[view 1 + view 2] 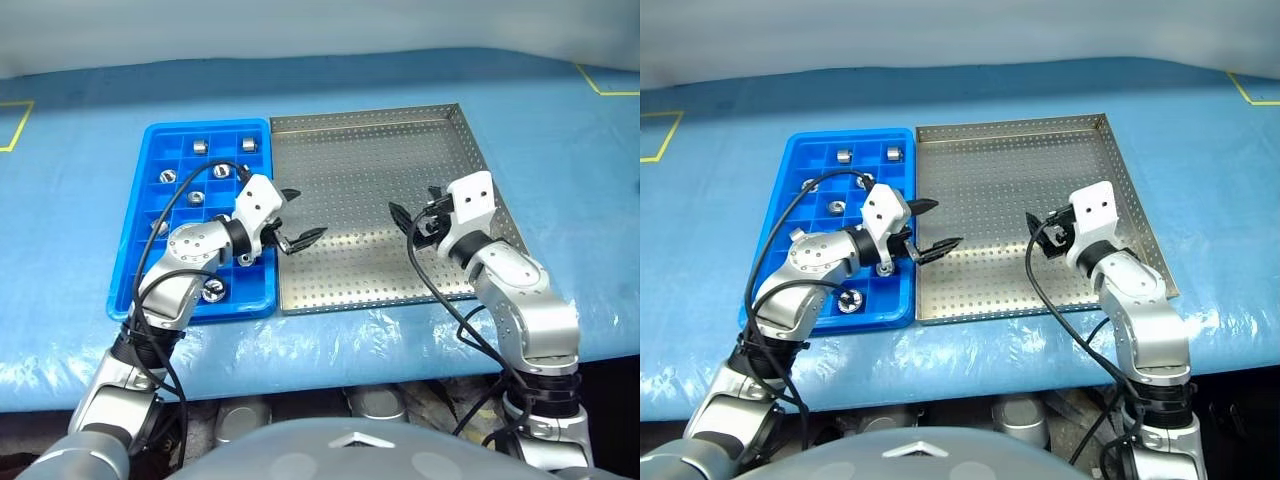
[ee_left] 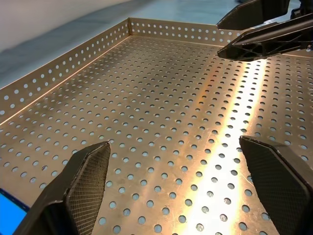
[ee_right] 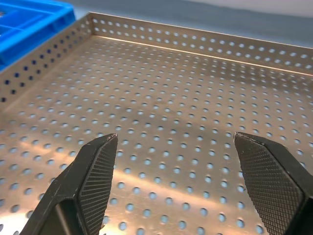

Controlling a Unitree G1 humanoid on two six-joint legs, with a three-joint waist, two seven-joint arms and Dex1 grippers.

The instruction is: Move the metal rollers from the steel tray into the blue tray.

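Several metal rollers, such as one at the far end (image 1: 200, 146) and one at the near end (image 1: 213, 290), sit in compartments of the blue tray (image 1: 147, 160) on the left. The steel tray (image 1: 370, 160) lies right beside it, its perforated floor bare metal. My left gripper (image 1: 298, 215) hovers open over the steel tray's left edge, nothing between its fingers (image 2: 83, 186). My right gripper (image 1: 415, 205) stands open over the steel tray's right half, facing the left one, and its fingers (image 3: 274, 181) are empty. In the left wrist view the right gripper's fingers (image 2: 264, 39) show across the tray.
Both trays rest on a blue table covering (image 1: 560, 150). Yellow tape marks lie at the far left (image 1: 15, 125) and far right (image 1: 605, 80). Black cables (image 1: 165, 215) loop from each wrist. The table's front edge (image 1: 330, 370) runs just below the trays.
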